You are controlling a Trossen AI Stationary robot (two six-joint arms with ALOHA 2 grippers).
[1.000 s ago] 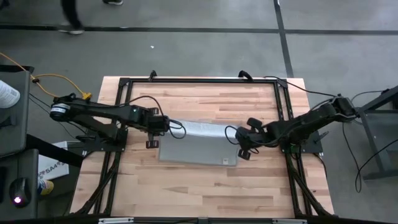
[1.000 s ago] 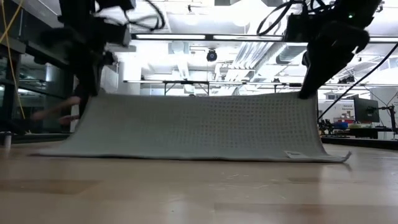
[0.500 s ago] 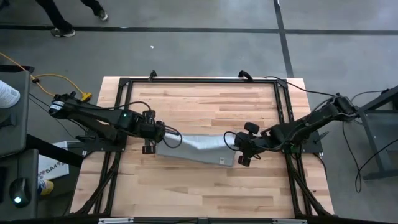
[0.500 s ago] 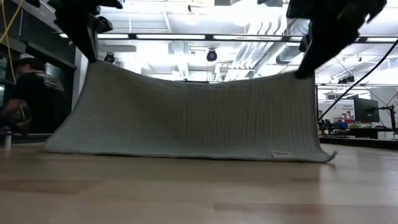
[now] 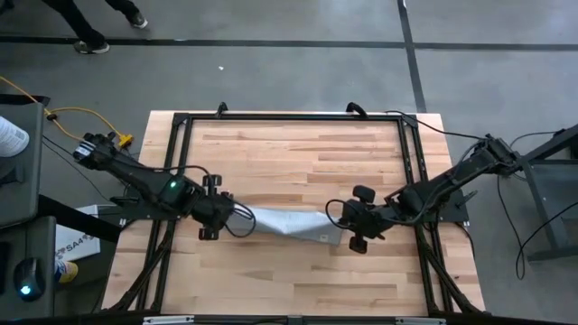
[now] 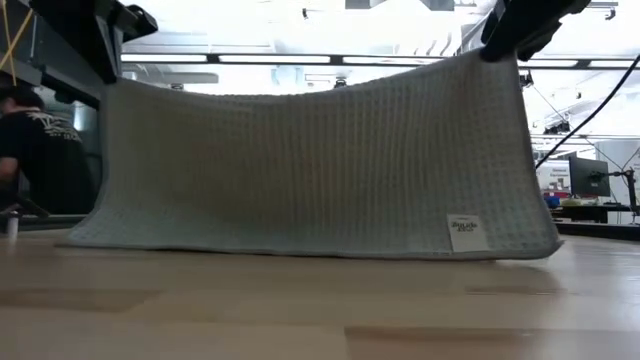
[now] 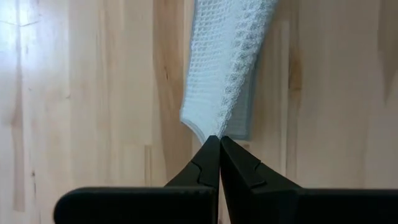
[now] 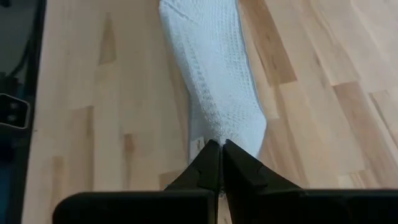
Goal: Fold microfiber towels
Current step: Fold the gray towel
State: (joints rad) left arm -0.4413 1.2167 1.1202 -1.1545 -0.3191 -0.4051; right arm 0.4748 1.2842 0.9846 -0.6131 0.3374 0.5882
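One light grey ribbed towel [image 5: 289, 223] hangs like a curtain between my two grippers near the table's middle. In the low view the towel [image 6: 300, 160] stands upright with a small label [image 6: 465, 232] at its lower right. My left gripper [image 5: 226, 219] is shut on its upper left corner. My right gripper [image 5: 348, 227] is shut on its upper right corner. In the low view both grippers are mostly cut off at the top. My left gripper pinches the towel's upper left corner [image 7: 214, 129] between its two shut fingers, coming from above and pointing down. The towel hangs below the fingers, its lower edge [image 6: 200, 245] on the wood. My right gripper pinches the upper right corner [image 8: 217, 134] between its two shut fingers, coming from above. The towel hangs below, its top edge sagging slightly between the two holds and its lower edge [image 6: 450, 252] on the table.
A black frame rail [image 5: 289, 117] runs along the table's far edge, with struts down both sides. Bare wood lies on the near side [image 5: 289, 280] and the far side of the towel. A person [image 6: 35, 150] is in the room behind, at the left.
Both grippers have gone up and toward the table's near edge, still shut on the towel's corners. The towel's held edge has been lifted and carried toward the near edge. The cloth now hangs more upright than before, while its lower edge has stayed on the table.
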